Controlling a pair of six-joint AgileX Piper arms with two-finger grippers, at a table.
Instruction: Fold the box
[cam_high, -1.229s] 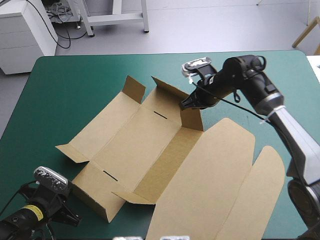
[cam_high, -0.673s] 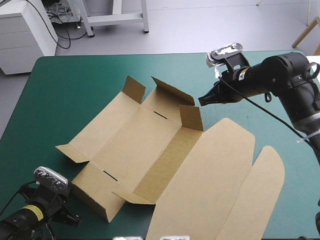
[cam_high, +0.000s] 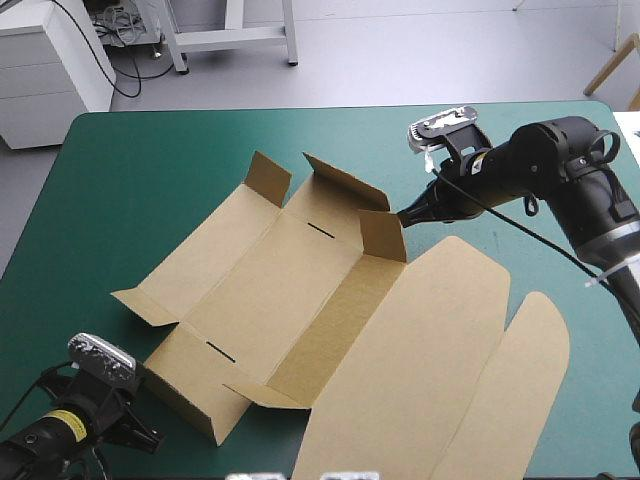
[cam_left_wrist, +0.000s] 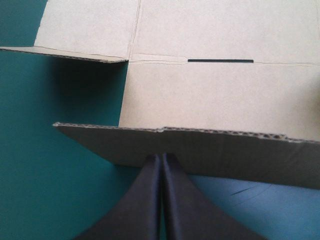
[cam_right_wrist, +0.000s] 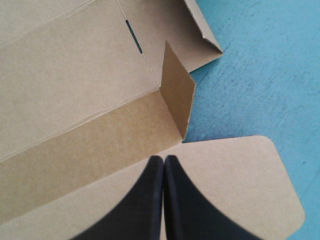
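The right claw (cam_high: 403, 213) had drawn back from the corner flap (cam_high: 384, 236) at the far end of the box (cam_high: 270, 285) and then eased toward it again. Its black fingers were pressed together into one point just outside the flap, gripping nothing. The left claw (cam_high: 138, 430) had not shifted. Its fingers were also together, their tips at the outer face of the near wall (cam_left_wrist: 200, 147), and contact could not be confirmed.

The step seemed to be turning that flap inward. That probably called for a low push near the crease, so the board hinged rather than buckled, with the left claw bracing the near end against sliding.

The brown box lay mid-desk (cam_high: 150, 170), mostly flat. Its slotted base was down, its long walls partly raised and its small corner flaps upright. The broad rounded lid (cam_high: 430, 350) lay spread flat toward the right near edge
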